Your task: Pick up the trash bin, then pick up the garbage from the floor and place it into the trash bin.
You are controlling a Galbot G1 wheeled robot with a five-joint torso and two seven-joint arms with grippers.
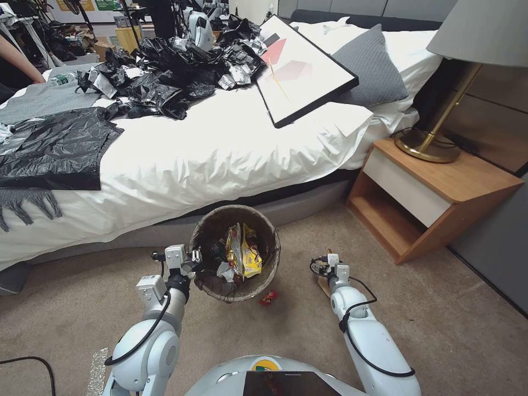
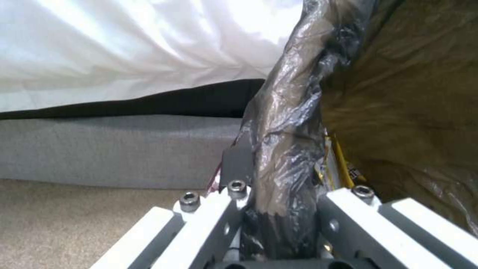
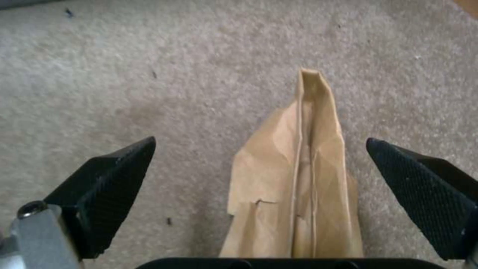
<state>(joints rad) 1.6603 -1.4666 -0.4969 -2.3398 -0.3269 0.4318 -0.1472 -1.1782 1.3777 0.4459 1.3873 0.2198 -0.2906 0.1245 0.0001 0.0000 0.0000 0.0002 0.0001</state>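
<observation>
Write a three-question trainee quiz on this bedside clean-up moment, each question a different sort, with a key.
1. True or false: the left hand is shut on the rim of the trash bin.
2. Multiple choice: what lies between the open fingers of the right hand?
A. a red paper cup
B. a brown paper scrap
C. a clear bottle
3. Fill in the blank: a small red wrapper lies on the ____ just beside the bin.

Key
1. True. The left wrist view shows the bag-lined rim pinched between the fingers.
2. B. The scrap lies on the carpet, not yet gripped.
3. Carpet.
</observation>
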